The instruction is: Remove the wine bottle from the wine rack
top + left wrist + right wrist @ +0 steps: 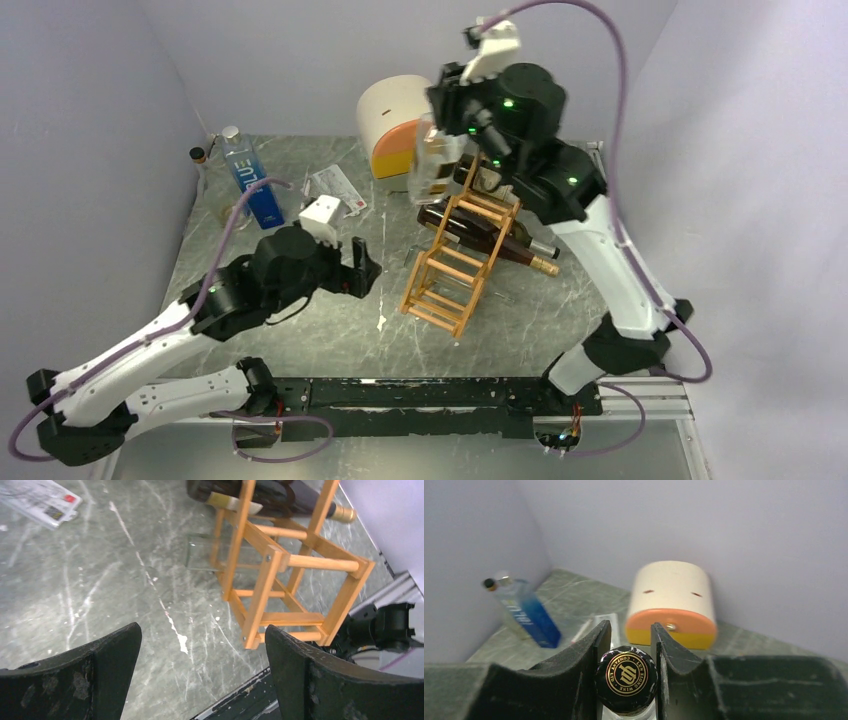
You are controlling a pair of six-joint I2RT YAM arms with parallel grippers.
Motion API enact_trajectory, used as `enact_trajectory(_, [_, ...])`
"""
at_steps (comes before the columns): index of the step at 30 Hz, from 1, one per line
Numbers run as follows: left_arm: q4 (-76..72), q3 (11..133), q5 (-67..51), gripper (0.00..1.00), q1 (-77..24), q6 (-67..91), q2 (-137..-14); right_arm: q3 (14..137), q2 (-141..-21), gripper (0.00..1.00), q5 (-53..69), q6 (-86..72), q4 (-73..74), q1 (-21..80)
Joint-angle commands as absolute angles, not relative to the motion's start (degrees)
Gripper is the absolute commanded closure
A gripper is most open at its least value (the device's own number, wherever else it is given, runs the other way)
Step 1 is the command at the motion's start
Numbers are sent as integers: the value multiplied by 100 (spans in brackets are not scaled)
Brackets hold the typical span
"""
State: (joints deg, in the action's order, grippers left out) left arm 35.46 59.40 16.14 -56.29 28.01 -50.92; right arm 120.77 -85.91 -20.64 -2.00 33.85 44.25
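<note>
Ideally the right hand (630, 635), clenched on the clear glass wine bottle (626, 677), carries it upright, clear of the centre-frame orange-tan wooden slatted wine rack (455, 265).

Rack (460, 265) sits mid-table (300, 330), running from near centre toward the back right. I count three bottles (490, 238) lying across its upper tiers, necks to the right. Another bottle (436, 160) hangs upright in the right gripper (629, 630), over the rack's far end and in front of the box (390, 120) at the back wall. Left gripper (362, 267) is just left of the rack, apart from it. Water bottle (248, 178) stands far back left, with a packet (336, 190) between it and the box.
</note>
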Motion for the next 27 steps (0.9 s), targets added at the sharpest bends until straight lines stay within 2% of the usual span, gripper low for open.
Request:
enact_trajectory(1, [4212, 6214, 2511, 3, -5594, 3031, -4559, 12975, -9183, 100, -1489, -340, 2290, 5050])
enact_trajectory(7, [4666, 6377, 2804, 3, -5590, 3313, -3699, 12908, -10136, 100, -1710, -248, 1831, 5761])
enact_trajectory(16, [5187, 6358, 3101, 4, -5597, 3660, -3292, 10652, -10103, 100, -1774, -623, 237, 5989])
enact_trajectory(20, [5162, 6280, 3082, 0, -5594, 3619, -3329, 9605, -9969, 100, -1745, -580, -497, 6052])
enact_trajectory(27, [5003, 6165, 2982, 1, -5594, 3745, -3357, 8455, -9766, 100, -1565, -457, -1353, 6178])
